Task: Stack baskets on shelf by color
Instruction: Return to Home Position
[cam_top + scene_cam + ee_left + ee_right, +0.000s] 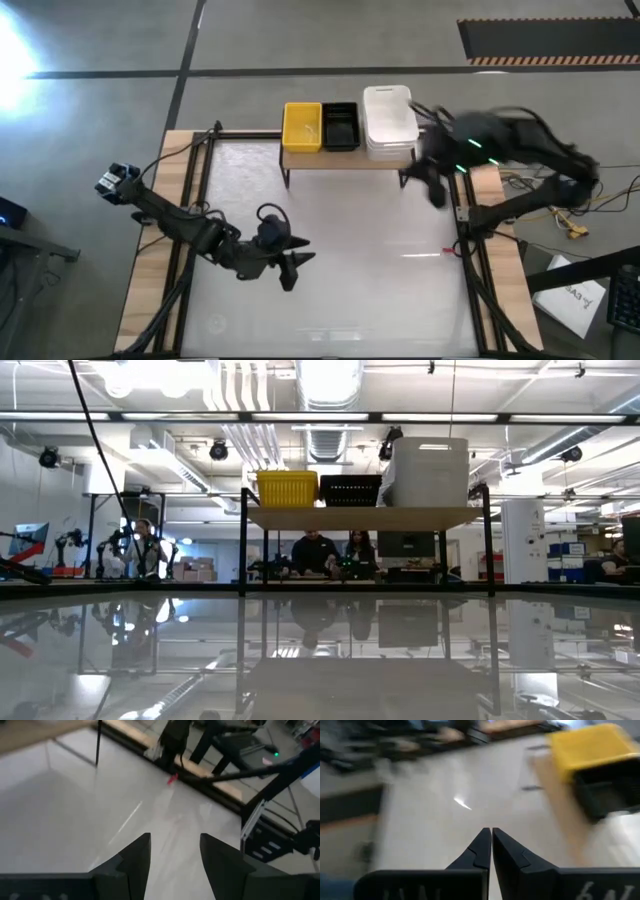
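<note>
The shelf point(345, 158) stands at the table's far side on thin black legs. On its wooden top sit a yellow basket point(302, 127), a black basket point(340, 126) and a stack of white baskets point(389, 122), side by side. In the low view the yellow basket point(287, 488), black basket point(350, 490) and white baskets point(429, 472) line the shelf top. My left gripper point(292, 268) hangs open over the table's near left part, with nothing between its fingers point(175, 851). My right gripper point(436, 192) is shut and bare point(491, 836), just right of the shelf's right end.
The glossy table top point(340, 250) lies bare between the two arms. Wooden rails with black bars run along the table's left edge point(165, 230) and right edge point(490, 250). Cables and a paper lie off the table at the right point(575, 295). People sit in the room behind the shelf point(315, 552).
</note>
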Robot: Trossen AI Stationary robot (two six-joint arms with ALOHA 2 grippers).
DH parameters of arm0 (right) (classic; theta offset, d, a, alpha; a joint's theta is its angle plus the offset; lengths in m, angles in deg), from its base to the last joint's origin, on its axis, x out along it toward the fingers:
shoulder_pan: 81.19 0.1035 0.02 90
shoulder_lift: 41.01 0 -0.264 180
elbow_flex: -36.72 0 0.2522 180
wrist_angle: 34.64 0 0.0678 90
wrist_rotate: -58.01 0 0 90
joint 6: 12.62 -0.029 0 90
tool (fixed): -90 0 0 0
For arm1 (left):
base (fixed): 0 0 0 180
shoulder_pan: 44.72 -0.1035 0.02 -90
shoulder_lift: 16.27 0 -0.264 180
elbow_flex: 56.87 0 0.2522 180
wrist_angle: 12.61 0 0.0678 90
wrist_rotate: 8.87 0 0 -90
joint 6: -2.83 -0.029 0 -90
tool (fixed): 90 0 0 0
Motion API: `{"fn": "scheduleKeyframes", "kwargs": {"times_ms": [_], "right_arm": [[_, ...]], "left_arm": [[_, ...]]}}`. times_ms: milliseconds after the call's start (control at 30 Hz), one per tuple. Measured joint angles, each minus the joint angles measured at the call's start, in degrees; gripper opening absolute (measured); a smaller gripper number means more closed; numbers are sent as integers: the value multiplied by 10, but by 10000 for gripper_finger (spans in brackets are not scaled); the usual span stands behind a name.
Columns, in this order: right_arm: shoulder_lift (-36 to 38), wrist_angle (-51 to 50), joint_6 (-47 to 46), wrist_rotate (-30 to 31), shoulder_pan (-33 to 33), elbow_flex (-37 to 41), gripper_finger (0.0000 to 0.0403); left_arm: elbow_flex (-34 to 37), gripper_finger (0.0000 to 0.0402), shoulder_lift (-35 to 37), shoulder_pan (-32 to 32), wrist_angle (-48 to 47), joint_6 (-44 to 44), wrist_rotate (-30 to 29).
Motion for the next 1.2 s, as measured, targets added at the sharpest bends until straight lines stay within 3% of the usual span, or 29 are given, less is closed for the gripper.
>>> {"fn": "scheduleKeyframes", "kwargs": {"times_ms": [167,300,533,667,767,900,1200], "right_arm": [[168,139,-108,-13,125,178,9],[285,233,-151,37,182,310,9],[454,279,-146,67,200,483,9],[555,279,-128,129,200,561,9],[627,311,-127,140,200,619,9],[654,317,-126,138,200,689,9],[655,463,-86,161,199,801,9]], "left_arm": [[2,154,0,-24,53,-58,0],[2,154,0,-39,62,-70,1],[3,154,0,-54,58,-70,1],[3,154,0,-59,58,-70,1],[3,154,0,-61,58,-69,1],[3,154,0,-62,58,-66,0],[3,154,0,-63,73,-66,0]]}}
